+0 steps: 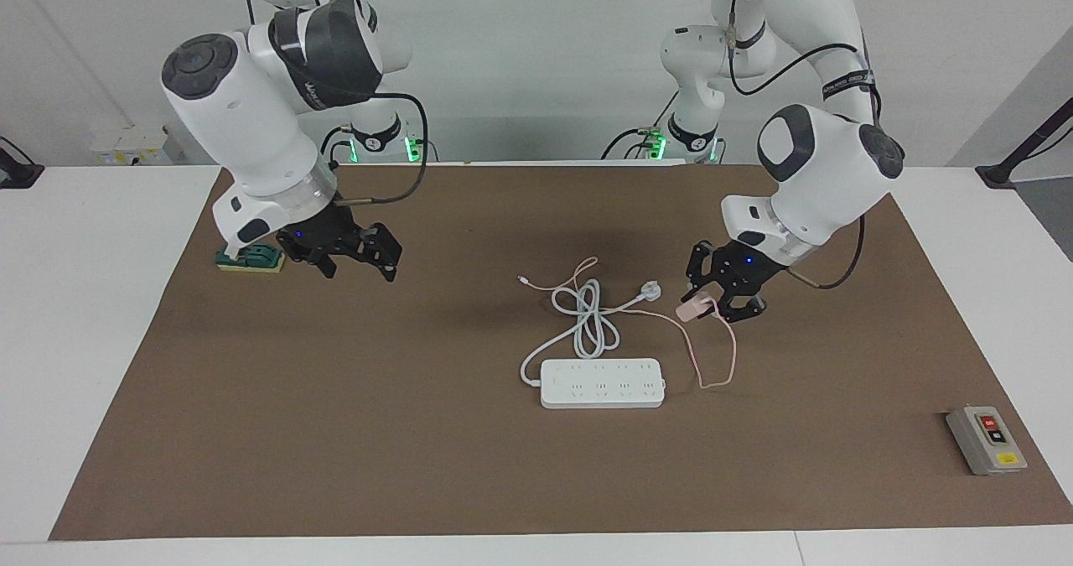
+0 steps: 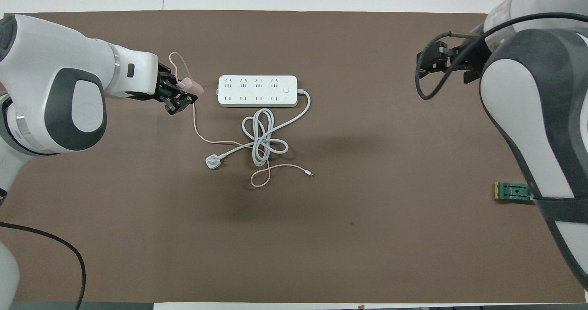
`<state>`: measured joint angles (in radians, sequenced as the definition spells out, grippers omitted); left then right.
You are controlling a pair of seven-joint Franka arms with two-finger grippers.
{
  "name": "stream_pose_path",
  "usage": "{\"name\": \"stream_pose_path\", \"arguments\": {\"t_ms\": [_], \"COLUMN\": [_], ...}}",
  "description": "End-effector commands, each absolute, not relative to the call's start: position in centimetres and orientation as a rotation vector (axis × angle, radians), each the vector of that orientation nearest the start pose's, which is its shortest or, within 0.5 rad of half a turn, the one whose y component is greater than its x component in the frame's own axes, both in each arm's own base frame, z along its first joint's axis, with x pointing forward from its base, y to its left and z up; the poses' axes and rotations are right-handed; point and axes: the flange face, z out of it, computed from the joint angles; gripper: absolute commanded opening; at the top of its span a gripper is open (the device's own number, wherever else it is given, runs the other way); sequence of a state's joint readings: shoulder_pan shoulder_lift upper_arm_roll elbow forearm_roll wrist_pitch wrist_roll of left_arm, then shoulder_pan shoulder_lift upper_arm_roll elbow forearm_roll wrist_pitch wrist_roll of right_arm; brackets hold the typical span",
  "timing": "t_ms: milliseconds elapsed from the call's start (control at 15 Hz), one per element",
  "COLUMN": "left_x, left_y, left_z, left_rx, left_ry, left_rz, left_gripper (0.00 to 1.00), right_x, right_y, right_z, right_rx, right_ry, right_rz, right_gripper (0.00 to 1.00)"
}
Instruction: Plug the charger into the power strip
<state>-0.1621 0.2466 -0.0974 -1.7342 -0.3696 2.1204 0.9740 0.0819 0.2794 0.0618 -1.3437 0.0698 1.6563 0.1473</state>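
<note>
The power strip (image 1: 602,383) lies flat in the middle of the brown mat, and it also shows in the overhead view (image 2: 257,90). Its thick white cord (image 1: 587,319) is coiled nearer to the robots and ends in a round white plug (image 1: 650,291). My left gripper (image 1: 714,308) is shut on the pale pink charger (image 1: 694,308), also in the overhead view (image 2: 192,87). It holds the charger over the mat, just off the strip's end toward the left arm. The thin pink cable (image 1: 712,373) trails across the mat and over the white cord. My right gripper (image 1: 360,266) is open and empty, moving over the mat at the right arm's end.
A grey box with red and yellow buttons (image 1: 987,440) sits at the left arm's end, farther from the robots. A small green and yellow block (image 1: 250,260) lies at the right arm's end, under that arm's wrist; it also shows from overhead (image 2: 512,191).
</note>
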Motion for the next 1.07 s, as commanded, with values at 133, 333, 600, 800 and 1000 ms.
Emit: {"name": "stream_pose_path", "arguments": {"t_ms": [133,333,600,800,1000], "left_x": [64.2,64.3,64.9,65.0,64.8], "left_y": [-19.8,-23.2,-24.8,-24.3,-24.2], "left_z": [42.4,40.4,39.4,39.2,38.9], "left_rx": [-2.664,-2.566,-2.437,-2.297,-2.194], "left_ry": [1.882,1.974,2.008,2.059,2.092], "left_rz": [-0.52,-0.488,-0.483,-0.37,-0.304], "left_gripper": [0.0,0.0,0.0,0.0,0.0], "right_x": [59.3,55.4,53.0,53.1,53.2], "right_y": [7.2,6.7,6.5,5.9,4.6], "right_z": [61.7,62.7,61.3,61.8,62.4], "right_rx": [-3.14,-3.159,-3.179,-3.202,-3.203], "right_ry": [-0.278,-0.2,-0.162,-0.162,-0.116], "right_rz": [0.03,0.073,0.132,0.116,0.107], "right_gripper": [1.0,1.0,1.0,1.0,1.0]}}
